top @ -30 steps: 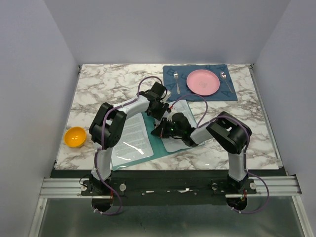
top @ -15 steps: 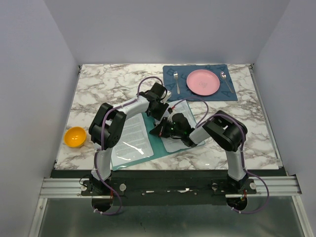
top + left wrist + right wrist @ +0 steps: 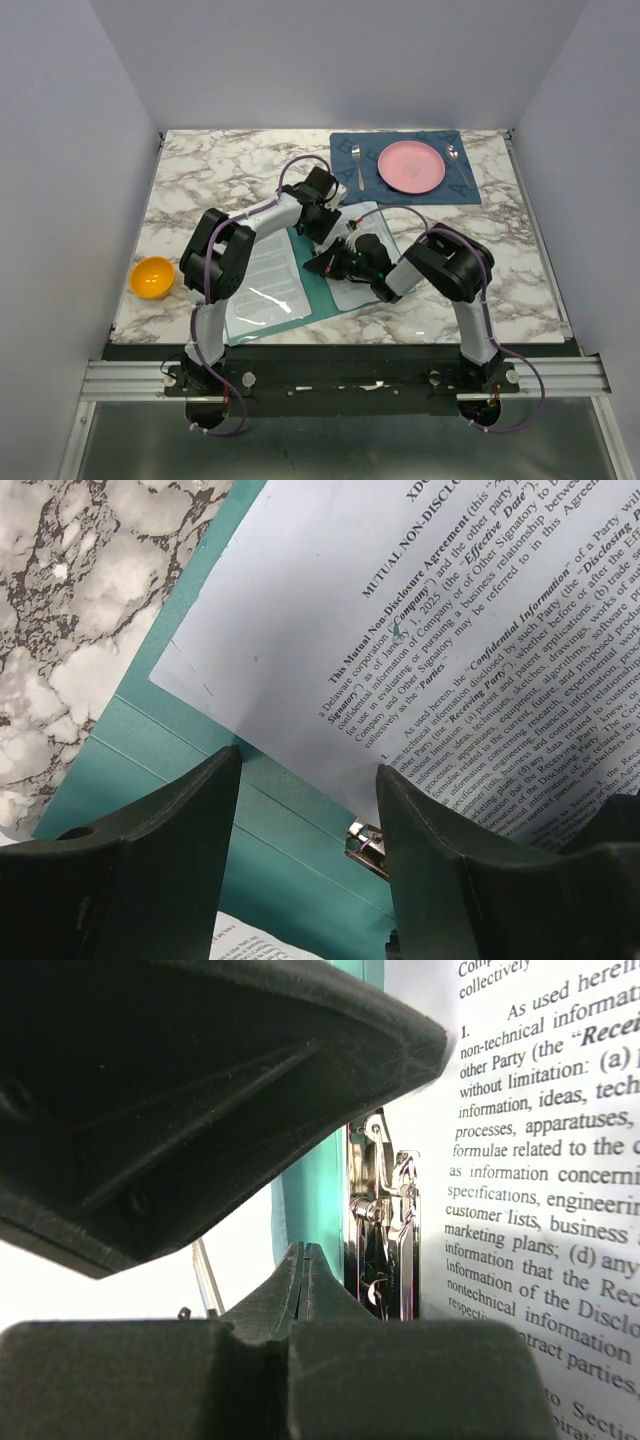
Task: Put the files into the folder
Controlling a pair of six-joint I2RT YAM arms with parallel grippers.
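The teal folder (image 3: 318,290) lies open in the middle of the table. A printed sheet (image 3: 265,280) lies on its left half under a shiny clear sleeve. Another printed sheet (image 3: 372,222) lies on its right half. My left gripper (image 3: 328,222) is open and empty, low over the folder's spine (image 3: 280,850), with the sheet's edge (image 3: 330,610) and the metal clip (image 3: 365,842) between its fingers. My right gripper (image 3: 318,266) is shut. Its tips (image 3: 305,1255) sit on the teal spine (image 3: 315,1190) beside the clip (image 3: 385,1225), left of the sheet (image 3: 540,1160).
An orange bowl (image 3: 153,277) sits at the table's left edge. A dark blue placemat (image 3: 440,190) at the back right holds a pink plate (image 3: 411,166), a fork (image 3: 359,166) and a spoon (image 3: 455,155). The two grippers are very close together.
My right arm's elbow has swung a little to the left and its gripper has turned, its tips staying about in place. The left arm has stayed put.
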